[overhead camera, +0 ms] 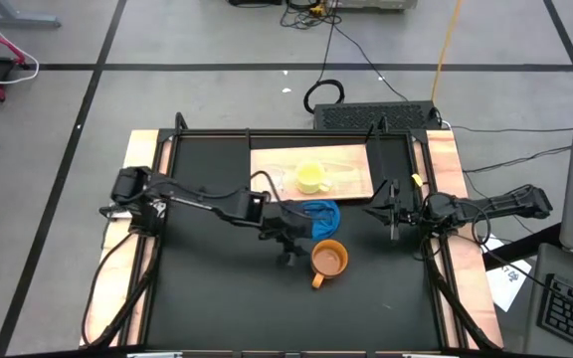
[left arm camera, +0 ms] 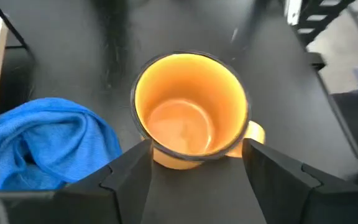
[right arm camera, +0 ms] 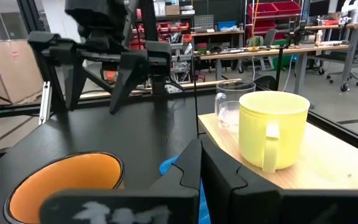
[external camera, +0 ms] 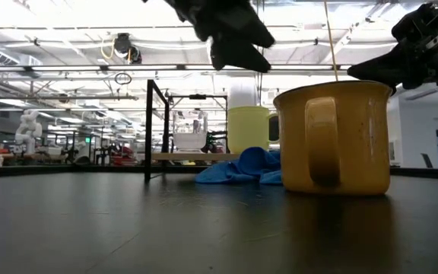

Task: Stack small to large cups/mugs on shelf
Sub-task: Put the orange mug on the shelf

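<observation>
The orange-brown mug (overhead camera: 329, 259) stands upright on its base on the black table, handle toward the near edge; it also shows in the low view (external camera: 333, 137). My left gripper (overhead camera: 288, 245) hovers above and just left of it, open, without touching it. The yellow mug (overhead camera: 311, 177) and the small clear cup (right arm camera: 229, 102) stand on the light-wood shelf (overhead camera: 346, 164). My right gripper (overhead camera: 391, 211) is shut and empty, above the table at the shelf's right end.
A crumpled blue cloth (overhead camera: 316, 217) lies on the table between the shelf's near edge and the orange-brown mug, close to my left gripper. A black frame (overhead camera: 267, 134) runs round the table.
</observation>
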Controlling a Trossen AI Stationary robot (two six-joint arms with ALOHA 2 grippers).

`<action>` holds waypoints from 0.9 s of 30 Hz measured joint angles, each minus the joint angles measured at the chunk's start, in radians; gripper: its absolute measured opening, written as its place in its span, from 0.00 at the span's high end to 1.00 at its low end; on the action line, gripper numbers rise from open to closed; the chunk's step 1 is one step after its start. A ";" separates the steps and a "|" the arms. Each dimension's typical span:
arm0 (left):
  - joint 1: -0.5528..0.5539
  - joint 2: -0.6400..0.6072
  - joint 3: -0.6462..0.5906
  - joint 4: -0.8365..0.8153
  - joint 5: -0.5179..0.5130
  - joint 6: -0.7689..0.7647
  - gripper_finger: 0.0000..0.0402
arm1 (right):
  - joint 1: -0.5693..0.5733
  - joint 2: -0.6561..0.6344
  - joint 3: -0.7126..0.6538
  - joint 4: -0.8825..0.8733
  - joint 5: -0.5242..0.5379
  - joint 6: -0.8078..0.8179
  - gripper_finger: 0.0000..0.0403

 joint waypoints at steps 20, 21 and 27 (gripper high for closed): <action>0.051 0.231 0.353 -0.278 -0.015 0.034 0.37 | 0.000 0.005 0.000 -0.018 0.000 0.017 1.00; 0.054 0.239 0.364 -0.277 -0.009 0.043 0.37 | 0.000 0.005 0.000 -0.018 0.000 0.016 1.00; 0.068 0.251 0.378 -0.274 0.022 0.081 0.35 | 0.000 0.006 0.000 -0.013 0.000 0.000 1.00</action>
